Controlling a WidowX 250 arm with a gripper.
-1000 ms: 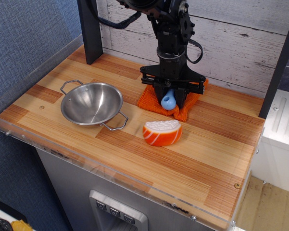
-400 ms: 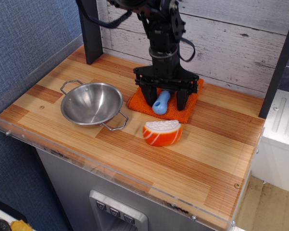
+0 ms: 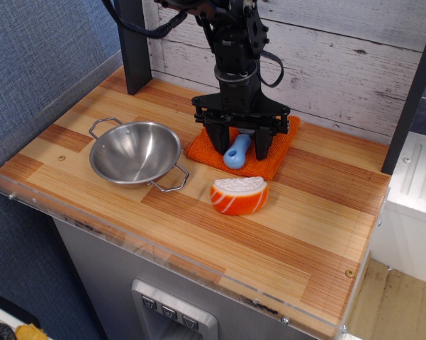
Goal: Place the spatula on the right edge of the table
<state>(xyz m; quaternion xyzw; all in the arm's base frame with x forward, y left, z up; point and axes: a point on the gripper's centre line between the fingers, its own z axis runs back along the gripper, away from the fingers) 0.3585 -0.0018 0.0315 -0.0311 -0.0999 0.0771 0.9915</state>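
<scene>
Leftward and slightly up goes the arm since a second ago, and the orange cloth point(image 3: 242, 145) has slid left with it, its far corner no longer poking out to the right. Now the gripper point(image 3: 239, 144) sits right down over the cloth with its two dark fingers point(image 3: 215, 134) spread wide, one on either side of the spatula point(image 3: 235, 150). That light-blue handle lies on the cloth between the fingers, tipped towards the camera, and neither finger looks to be pressing on it, so nothing is held; the grey head is hidden under the gripper. Where a second ago the handle hung up inside the gripper, it is down on the cloth now. For the task that is a setback or a re-grip, I would judge: the spatula is at the back middle of the tabletop point(image 3: 319, 234), well apart from the right edge. Steel bowl point(image 3: 135, 152) and salmon sushi toy point(image 3: 239, 195) sit undisturbed.
</scene>
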